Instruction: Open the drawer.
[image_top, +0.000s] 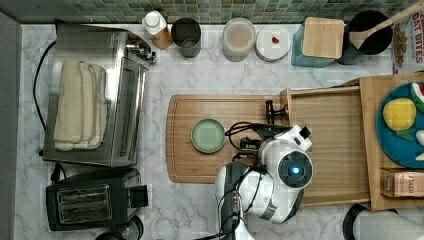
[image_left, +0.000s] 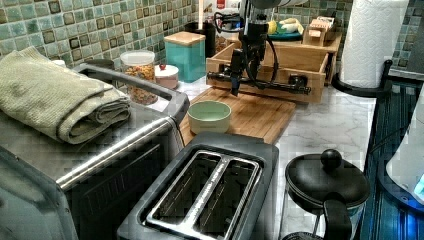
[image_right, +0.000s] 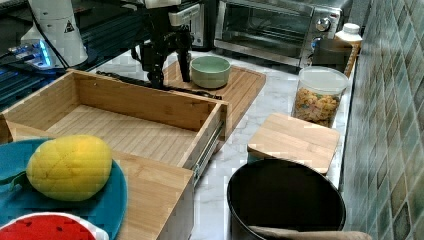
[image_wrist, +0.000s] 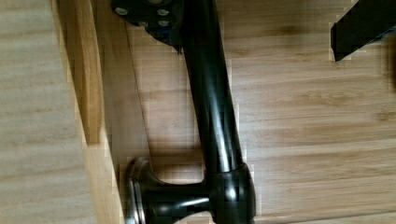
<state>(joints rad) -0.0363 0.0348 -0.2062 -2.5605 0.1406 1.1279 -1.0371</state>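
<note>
Drawer (image_right: 125, 127) pulled well out of bamboo cabinet (image_right: 155, 200), front over cutting board (image_top: 220, 102), green bowl (image_top: 208, 135) beside. End effector (image_right: 170, 75) straddles black bar handle (image_left: 260, 85); fingers spread, not pinching. Vertical approach suits horizontal bar. Task looks essentially done.

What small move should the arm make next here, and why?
Probably lift the gripper up and away from the handle. The drawer already stands pulled well out over the cutting board, its bare bottom exposed, and the fingers look spread either side of the bar.
</note>
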